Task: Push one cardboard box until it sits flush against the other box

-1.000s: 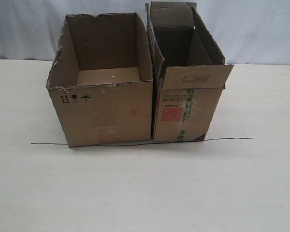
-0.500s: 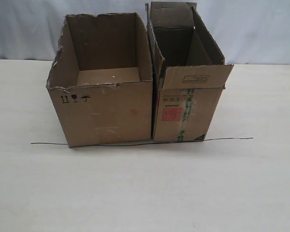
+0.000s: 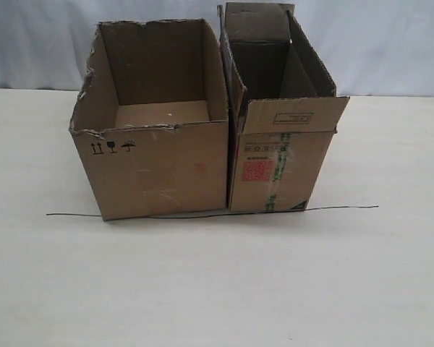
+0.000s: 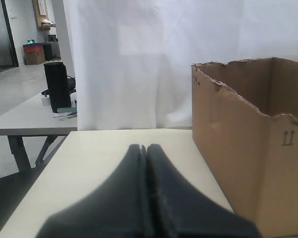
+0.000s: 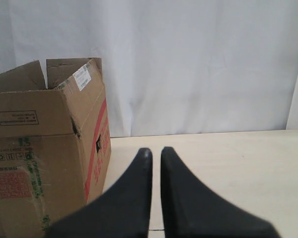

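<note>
The cardboard box point(image 3: 159, 170), wide with ragged torn top edges and black handling symbols, stands on the left. The other box point(image 3: 275, 166), taller with a red label and green-printed tape, stands right beside it; their near corners meet with no gap that I can see. Neither gripper shows in the exterior view. My left gripper point(image 4: 145, 147) is shut and empty, well above the table, with the cardboard box point(image 4: 253, 148) apart to one side. My right gripper point(image 5: 155, 150) is almost fully shut, only a thin slit between its fingers, empty, beside the other box point(image 5: 39, 163) without touching it.
A thin black line point(image 3: 340, 208) runs across the pale table point(image 3: 217, 289) along the front of both boxes. A white curtain point(image 3: 390, 43) hangs behind. The left wrist view shows a grey side table point(image 4: 35, 116) with a black object beyond the table edge.
</note>
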